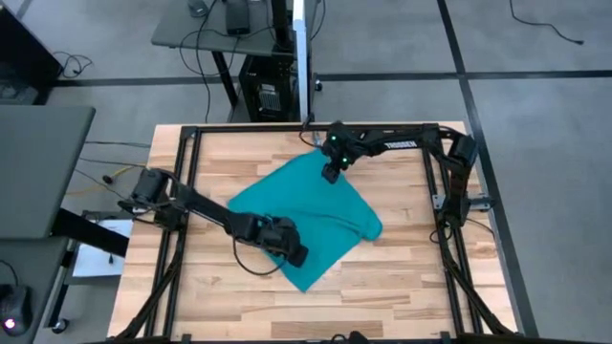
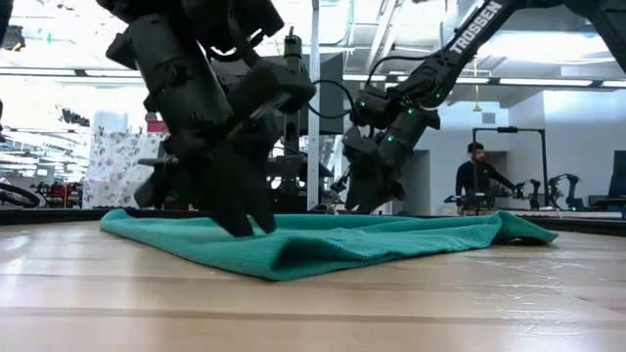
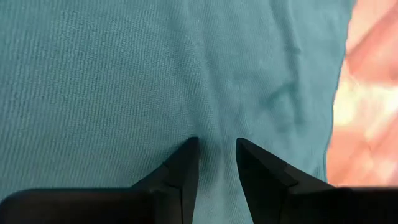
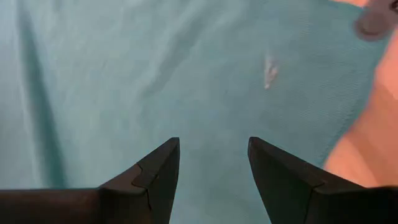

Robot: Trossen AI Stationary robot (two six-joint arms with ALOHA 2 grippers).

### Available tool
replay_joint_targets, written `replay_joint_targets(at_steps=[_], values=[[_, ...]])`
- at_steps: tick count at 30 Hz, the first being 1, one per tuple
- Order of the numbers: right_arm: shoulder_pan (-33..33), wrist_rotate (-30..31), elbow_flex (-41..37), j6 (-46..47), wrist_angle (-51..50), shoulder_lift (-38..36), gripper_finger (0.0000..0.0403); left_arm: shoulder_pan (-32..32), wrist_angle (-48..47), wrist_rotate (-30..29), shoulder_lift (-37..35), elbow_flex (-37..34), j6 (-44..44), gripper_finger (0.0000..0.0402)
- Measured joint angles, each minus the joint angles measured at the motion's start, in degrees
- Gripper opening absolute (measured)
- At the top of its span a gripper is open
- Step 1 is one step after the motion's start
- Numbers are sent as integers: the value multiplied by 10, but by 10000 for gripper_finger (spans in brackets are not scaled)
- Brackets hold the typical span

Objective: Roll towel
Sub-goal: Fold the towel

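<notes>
Left hand (image 1: 295, 254) pressed on towel (image 1: 316, 205), fingers parted, pinching nothing visible; right hand (image 1: 331, 175) likewise released at far corner.

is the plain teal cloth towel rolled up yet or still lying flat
Not rolled. The plain teal cloth towel lies mostly flat on the wooden table, with a low fold along its near edge in the low view.

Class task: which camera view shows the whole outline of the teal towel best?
The high view: the towel lies spread on the table, most of its edge visible. The low view shows it edge-on; both wrist views show only patches of cloth.
</notes>
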Motion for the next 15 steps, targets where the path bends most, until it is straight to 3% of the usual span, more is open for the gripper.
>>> replay_joint_targets(at_steps=[15], values=[[-94,0,-1,-10,-37,-9,185,-51,28,44,10,0,-25,92]])
